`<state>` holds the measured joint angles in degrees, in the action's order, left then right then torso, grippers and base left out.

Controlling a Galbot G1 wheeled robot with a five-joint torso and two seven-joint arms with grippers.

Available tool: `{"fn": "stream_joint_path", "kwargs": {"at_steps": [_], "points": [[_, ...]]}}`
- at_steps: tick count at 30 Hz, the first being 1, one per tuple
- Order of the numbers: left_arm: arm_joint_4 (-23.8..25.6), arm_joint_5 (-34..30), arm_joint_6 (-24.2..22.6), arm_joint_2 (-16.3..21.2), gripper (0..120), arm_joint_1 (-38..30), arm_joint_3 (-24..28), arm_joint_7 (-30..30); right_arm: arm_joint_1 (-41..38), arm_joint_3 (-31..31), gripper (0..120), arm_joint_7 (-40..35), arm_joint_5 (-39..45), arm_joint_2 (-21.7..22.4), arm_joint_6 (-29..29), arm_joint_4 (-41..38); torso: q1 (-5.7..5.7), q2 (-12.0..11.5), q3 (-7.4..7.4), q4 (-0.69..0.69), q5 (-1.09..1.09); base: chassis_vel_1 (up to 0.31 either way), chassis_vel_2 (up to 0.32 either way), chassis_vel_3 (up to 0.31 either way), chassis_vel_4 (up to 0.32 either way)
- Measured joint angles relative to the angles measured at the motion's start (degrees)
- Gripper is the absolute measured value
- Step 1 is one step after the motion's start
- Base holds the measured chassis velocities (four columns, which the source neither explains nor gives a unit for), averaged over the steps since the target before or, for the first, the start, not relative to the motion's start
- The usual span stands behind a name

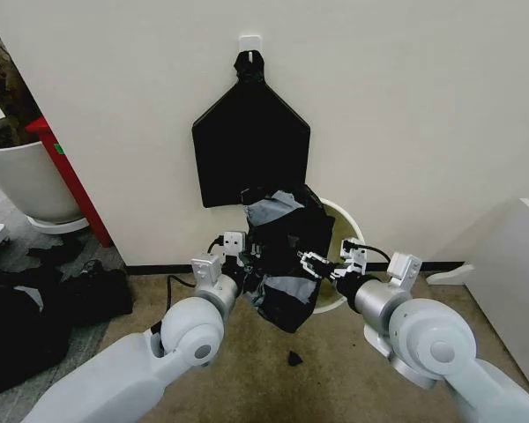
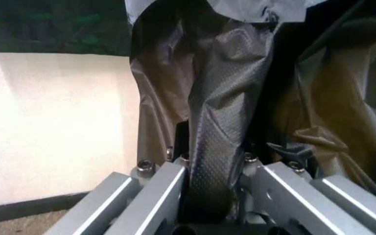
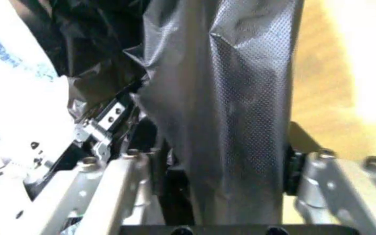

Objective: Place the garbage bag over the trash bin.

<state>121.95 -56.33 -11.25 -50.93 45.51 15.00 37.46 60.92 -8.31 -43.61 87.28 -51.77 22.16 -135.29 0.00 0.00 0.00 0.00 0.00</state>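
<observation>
The crinkled black garbage bag [image 1: 286, 256] hangs between my two grippers, just in front of the wall. My left gripper [image 1: 245, 251] is shut on a fold at its left side, and the left wrist view shows that fold [image 2: 217, 137] pinched between the metal fingers [image 2: 158, 191]. My right gripper [image 1: 322, 263] is closing on the bag's right side, where the dimpled plastic [image 3: 227, 107] runs down between its fingers [image 3: 119, 181]. The cream-white trash bin [image 1: 353, 233] stands behind the bag to the right. Its rim shows as an arc, and the bag hides its left part.
A flat black bag bundle [image 1: 251, 150] hangs from a wall hook above. A large white plant pot [image 1: 22, 176] and a red panel [image 1: 70, 181] stand at the left, with dark clutter [image 1: 35, 317] on the floor. White furniture [image 1: 502, 256] is at the right. A small black scrap [image 1: 294, 358] lies on the carpet.
</observation>
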Motion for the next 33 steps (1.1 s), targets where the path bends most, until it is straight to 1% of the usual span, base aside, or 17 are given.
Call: {"fn": "stream_joint_path", "kwargs": {"at_steps": [1, 2, 3, 4, 6, 9, 10, 14, 18, 25, 31, 33], "points": [[0.0, 0.0, 0.0, 0.0, 1, 0.0, -0.1, 0.0, 0.0, 0.1, 33, 0.3, 0.0, -0.1, -0.1, 0.0, 0.0, 0.0, 0.0, 0.0, 0.0, 0.0, 0.0, 0.0, 0.0], [-0.1, 0.1, 0.0, 0.1, 1, 0.1, -0.2, 0.0, 0.0, 0.2, 30, 0.5, -0.1, -0.1, -0.2, -0.1, 0.0, 0.0, 0.0, 0.0, 0.0, 0.0, 0.0, 0.0, 0.0], [-0.1, 0.1, 0.0, 0.1, 1, 0.1, -0.2, 0.0, 0.0, 0.2, 30, 0.5, -0.1, -0.1, -0.2, -0.1, 0.0, 0.0, 0.0, 0.0, 0.0, 0.0, 0.0, 0.0, 0.0], [-0.2, 0.1, 0.0, 0.1, 1, 0.1, -0.3, 0.0, 0.0, 0.2, 27, 0.7, -0.1, -0.2, -0.3, -0.2, 0.0, 0.0, 0.0, 0.0, 0.0, 0.0, 0.0, 0.0, 0.0], [-0.5, 0.1, 0.0, 0.2, 1, 0.2, -0.6, 0.0, 0.0, 0.3, 17, 1.7, 0.0, -0.2, -0.5, -0.5, 0.0, 0.0, 0.0, 0.0, 0.0, 0.0, 0.0, 0.0, 0.0], [-1.0, 0.1, 0.0, 0.2, 1, 0.3, -0.8, 0.0, 0.3, 0.2, 7, 3.3, 0.1, -0.1, -0.7, -1.0, 0.0, 0.0, 0.0, 0.0, 0.0, 0.0, 0.0, 0.0, 0.0], [-1.2, 0.2, 0.0, 0.1, 1, 0.4, -0.8, 0.0, 0.7, 0.1, 1, 3.9, 0.1, -0.1, -0.8, -1.3, 0.0, 0.0, 0.0, 0.0, 0.0, 0.0, 0.0, 0.0, 0.0], [-1.9, 0.6, -0.1, -0.1, 1, 0.6, -0.8, 0.2, 1.7, -0.1, 0, 4.7, -0.3, 0.1, -0.9, -2.2, 0.0, 0.0, 0.0, 0.0, 0.0, 0.0, 0.0, 0.0, 0.0], [-2.6, 1.3, -0.2, -0.2, 1, 0.6, -0.8, 0.3, 3.7, -0.6, 0, 6.9, -2.5, 1.2, -0.6, -4.2, 0.0, 0.0, 0.0, 0.0, 0.0, 0.0, 0.0, 0.0, 0.0], [-3.8, 2.2, -0.4, -0.3, 1, 0.7, -0.8, 0.3, 5.0, -1.6, 0, 9.3, -2.7, 2.0, -1.2, -5.7, 0.0, 0.0, 0.0, 0.0, 0.0, 0.0, 0.0, 0.0, 0.0], [-4.0, 3.0, -0.5, -0.2, 1, 1.1, -1.1, 0.5, 5.8, -3.0, 0, 7.6, -6.1, 2.7, -1.4, -5.7, 0.0, 0.0, 0.0, 0.0, 0.01, 0.0, 0.0, 0.0, 0.0], [-4.2, 3.4, -0.4, -0.2, 1, 1.7, -1.6, 0.4, 6.0, -3.6, 0, 5.3, -6.8, 3.0, -1.2, -5.9, 0.0, 0.0, 0.0, 0.0, 0.01, 0.0, 0.0, 0.0, 0.0]]}}
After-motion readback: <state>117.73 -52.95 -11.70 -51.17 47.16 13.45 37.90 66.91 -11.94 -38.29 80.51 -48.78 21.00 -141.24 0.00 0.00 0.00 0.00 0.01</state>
